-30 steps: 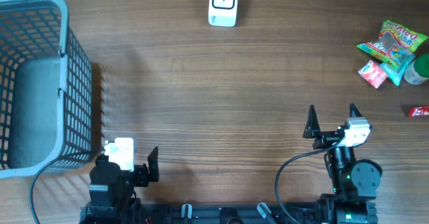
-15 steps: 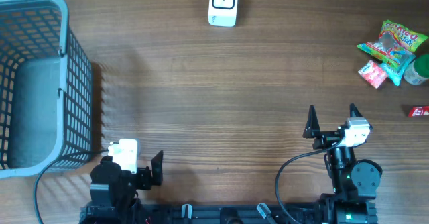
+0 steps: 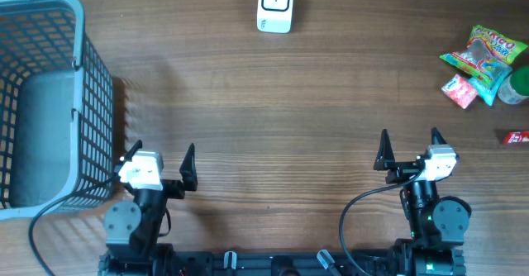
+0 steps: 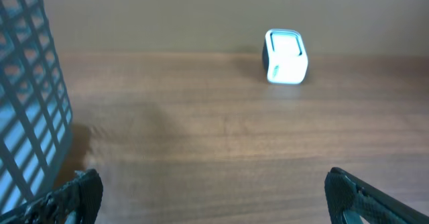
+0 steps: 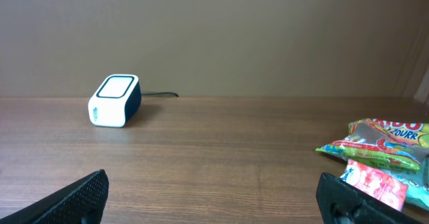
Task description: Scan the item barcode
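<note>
Both sets of jaws stood wide with nothing between them. The right gripper (image 3: pixel 410 137) faced up the table (image 3: pixel 289 127), and so did the left gripper (image 3: pixel 161 152).

The items lay ahead and to the right of the right jaws, well apart from them: a candy bag (image 3: pixel 483 53), a pink packet (image 3: pixel 459 90) touching its near side, a green item (image 3: pixel 517 86) cut off by the frame, and a red item (image 3: pixel 515 137) nearer in, also cut off. Which one was meant for scanning could not be told, nor where any barcode sat.

The candy bag looked light, soft and crinkly, with a slick film that would likely slide or fold in a loose pinch. A crimped end seam probably offered the firmest hold and would leave the flat faces free to show. The pink packet looked small and equally limp. Since the two touched, closing on one risked dragging the other.

The scanner (image 3: pixel 275 5) stood far ahead and to the left of the right jaws, with bare wood all the way between. The basket (image 3: pixel 78 94) stood close on the left of the left jaws, leaving that side tight. The items sat near the table's right edge, so a nudge could push them off.
</note>
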You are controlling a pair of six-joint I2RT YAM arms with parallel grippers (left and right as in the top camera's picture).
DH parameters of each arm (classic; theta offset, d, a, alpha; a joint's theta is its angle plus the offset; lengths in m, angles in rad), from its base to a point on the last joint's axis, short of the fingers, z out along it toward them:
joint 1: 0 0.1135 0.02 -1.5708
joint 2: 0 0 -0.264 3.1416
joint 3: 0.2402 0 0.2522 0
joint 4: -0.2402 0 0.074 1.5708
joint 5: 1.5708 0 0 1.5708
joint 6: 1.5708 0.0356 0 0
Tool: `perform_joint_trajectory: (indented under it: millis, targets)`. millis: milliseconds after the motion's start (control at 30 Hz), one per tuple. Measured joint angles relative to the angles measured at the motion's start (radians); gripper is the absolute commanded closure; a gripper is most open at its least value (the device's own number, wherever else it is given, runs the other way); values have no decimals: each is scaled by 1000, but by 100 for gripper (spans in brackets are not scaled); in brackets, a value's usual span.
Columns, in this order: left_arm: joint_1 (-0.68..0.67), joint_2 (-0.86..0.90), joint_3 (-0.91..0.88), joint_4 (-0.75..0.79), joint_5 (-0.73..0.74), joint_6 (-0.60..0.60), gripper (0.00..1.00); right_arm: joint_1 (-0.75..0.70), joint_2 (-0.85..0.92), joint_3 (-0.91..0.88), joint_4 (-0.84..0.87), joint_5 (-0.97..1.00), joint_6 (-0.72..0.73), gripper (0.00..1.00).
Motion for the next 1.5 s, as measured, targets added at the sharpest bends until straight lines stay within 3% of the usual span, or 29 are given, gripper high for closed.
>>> perform_joint_trajectory:
  millis: [300, 500, 1500]
  targets:
    - [1, 0, -68, 20, -74, 0, 0, 0, 0, 0, 0, 2, 0, 0]
    - [1, 0, -113, 263, -93, 3, 0, 0, 0, 0, 0, 2, 0, 0]
    - [37, -17, -158, 271, -88, -80, 0, 0, 0, 0, 0, 2, 0, 0]
